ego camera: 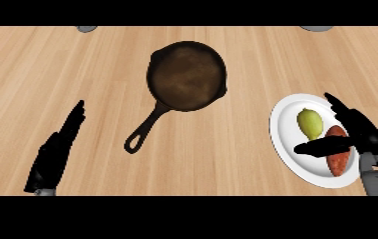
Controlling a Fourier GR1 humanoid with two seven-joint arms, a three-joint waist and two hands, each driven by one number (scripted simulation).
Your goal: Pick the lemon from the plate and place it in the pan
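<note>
Wooden counter [244, 143]: the left hand [55, 153] lies open, fingers straight, holding nothing; a dark pan [187, 75] sits mid-counter; on the white plate [291, 155] the lemon [310, 123] rests beside a reddish vegetable [338, 165], the right hand [354, 133] spread over them, grasping nothing.

Wooden counter [221, 148] with pan [187, 75] and white plate [289, 135]

**Occlusions / cut-offs**

Right hand [360, 135] is clipped by the right edge, forearm barely showing. Its thumb crosses the reddish vegetable [339, 165], hiding a band of it. The plate [291, 153] has its right rim hidden behind that hand. A grey object [87, 28] and a second grey object [319, 28] are cut off at the top, unidentifiable. Left hand [55, 155]: forearm cut off at the bottom.
</note>
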